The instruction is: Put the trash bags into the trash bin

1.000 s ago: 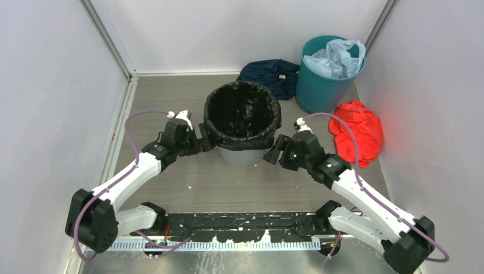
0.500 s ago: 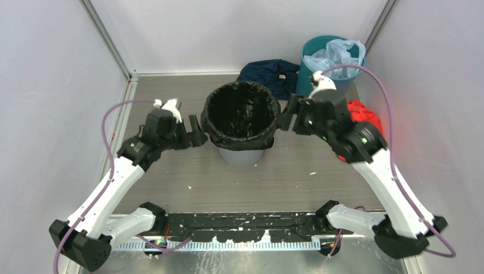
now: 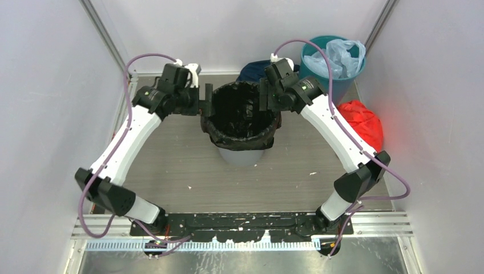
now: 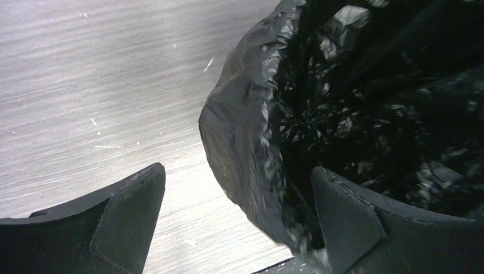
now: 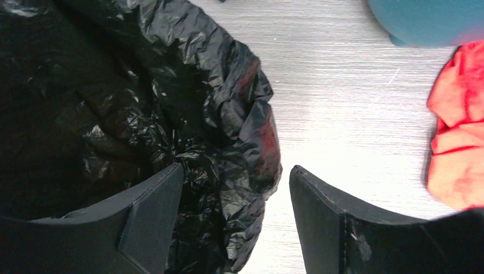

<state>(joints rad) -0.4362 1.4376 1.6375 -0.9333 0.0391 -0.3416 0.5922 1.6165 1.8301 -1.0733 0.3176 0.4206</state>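
Top external: left end effector (image 3: 203, 100) and right end effector (image 3: 265, 101) gape empty astride the trash bag (image 3: 240, 138) rim. Red cloth (image 3: 359, 123) lies well right.

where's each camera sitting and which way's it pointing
Top external: above and behind the bases, facing down; shows both arms, left gripper and right gripper at the trash bag lining the trash bin.
Left wrist: on the left arm, facing down past its open fingers, which straddle the bag's rim.
Right wrist: likewise at the opposite rim, red cloth beside.
Shared: all three show the bag; top and right wrist, the red cloth.
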